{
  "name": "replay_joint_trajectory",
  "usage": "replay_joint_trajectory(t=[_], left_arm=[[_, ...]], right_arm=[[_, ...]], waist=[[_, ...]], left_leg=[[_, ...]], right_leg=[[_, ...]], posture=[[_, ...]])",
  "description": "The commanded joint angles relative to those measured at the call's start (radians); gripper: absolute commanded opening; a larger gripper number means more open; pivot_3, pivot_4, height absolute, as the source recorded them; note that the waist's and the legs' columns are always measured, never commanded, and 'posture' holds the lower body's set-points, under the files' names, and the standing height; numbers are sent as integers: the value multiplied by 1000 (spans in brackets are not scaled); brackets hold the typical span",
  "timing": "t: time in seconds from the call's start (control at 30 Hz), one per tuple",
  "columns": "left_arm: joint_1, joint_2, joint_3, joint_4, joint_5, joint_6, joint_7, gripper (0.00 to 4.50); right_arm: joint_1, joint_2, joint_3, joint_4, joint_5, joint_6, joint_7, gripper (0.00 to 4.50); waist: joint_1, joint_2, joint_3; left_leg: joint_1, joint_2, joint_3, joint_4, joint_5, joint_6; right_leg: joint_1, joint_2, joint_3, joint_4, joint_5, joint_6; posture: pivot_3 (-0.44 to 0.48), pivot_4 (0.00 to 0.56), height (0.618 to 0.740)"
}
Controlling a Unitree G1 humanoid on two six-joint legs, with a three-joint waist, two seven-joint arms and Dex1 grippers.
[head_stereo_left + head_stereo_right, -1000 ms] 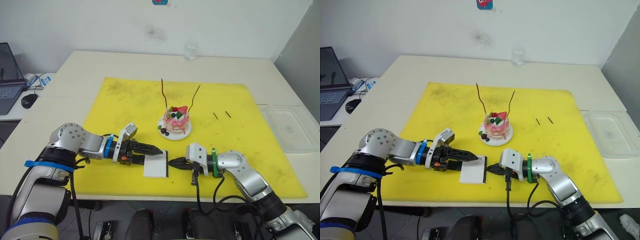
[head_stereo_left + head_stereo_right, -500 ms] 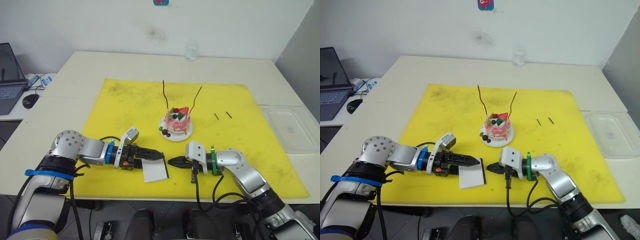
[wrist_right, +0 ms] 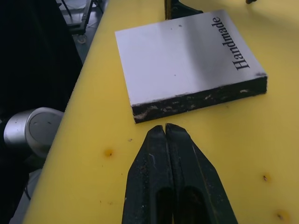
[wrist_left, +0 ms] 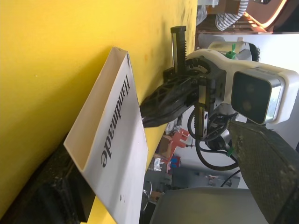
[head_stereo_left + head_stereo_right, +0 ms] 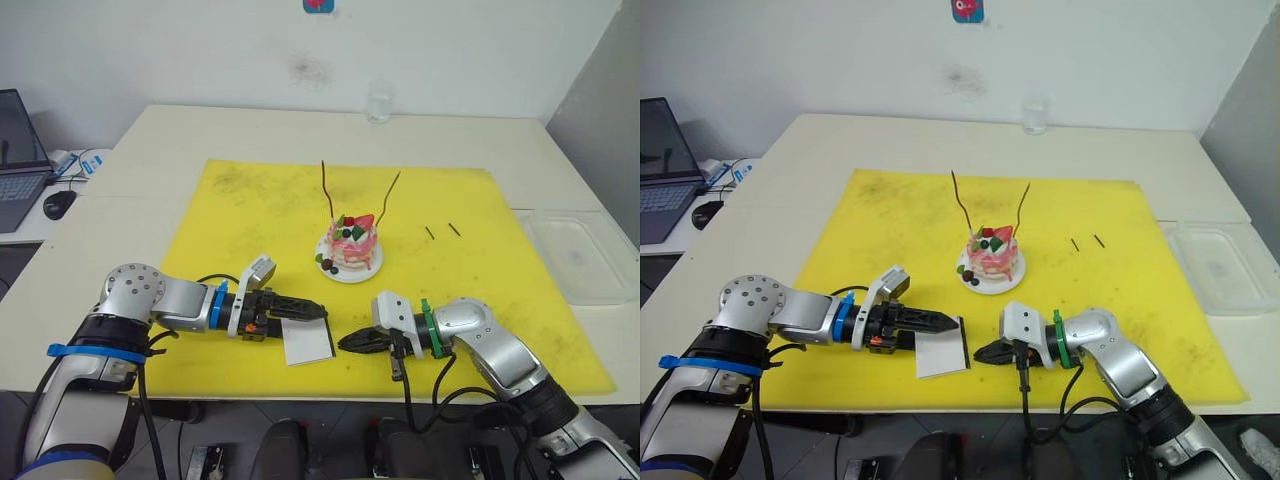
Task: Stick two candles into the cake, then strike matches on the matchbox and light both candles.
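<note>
The pink cake (image 5: 352,247) stands on its white plate at the middle of the yellow mat (image 5: 240,210). Two dark brown candles stand stuck in it. Two short dark matches (image 5: 431,232) (image 5: 455,229) lie right of the cake. The white matchbox (image 5: 308,343) lies near the mat's front edge. My left gripper (image 5: 320,312) is open at the box's far left edge, one of its fingers (image 4: 46,191) low against the box (image 4: 117,140), the other apart above. My right gripper (image 5: 345,343) is shut and empty, its fingertips (image 3: 165,128) just short of the box's dark edge (image 3: 201,102).
A clear plastic tray (image 5: 580,255) sits off the mat on the right. A small glass (image 5: 379,103) stands at the table's far edge. A laptop (image 5: 15,150) and a mouse (image 5: 58,203) are on a side table to the left.
My right gripper has drawn back from the matchbox's right edge, toward the front. The matchbox has shifted slightly nearer the mat's front edge, and my left gripper has followed it.
</note>
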Motion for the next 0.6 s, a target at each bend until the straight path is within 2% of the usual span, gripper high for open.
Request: replay_joint_trajectory(t=[0.03, 0.4, 0.6], left_arm=[[14, -11, -16, 8, 23, 27, 21, 4500], [29, -19, 9, -6, 50, 27, 29, 4500], [39, -27, 34, -22, 72, 27, 32, 4500]], right_arm=[[-23, 32, 23, 20, 11, -2, 20, 39], [-42, 81, -4, 95, -4, -38, 2, 39], [-22, 84, -11, 55, 36, 13, 5, 39]], waist=[[0, 0, 0], [-1, 0, 0], [-1, 0, 0]], left_leg=[[0, 0, 0, 0, 0, 0], [1, 0, -2, 1, 1, 0], [1, 0, -2, 1, 1, 0]], right_leg=[[0, 0, 0, 0, 0, 0], [0, 0, 0, 2, 0, 0], [0, 0, 0, 3, 0, 0]], posture=[[0, 150, 740], [0, 150, 740], [0, 150, 740]])
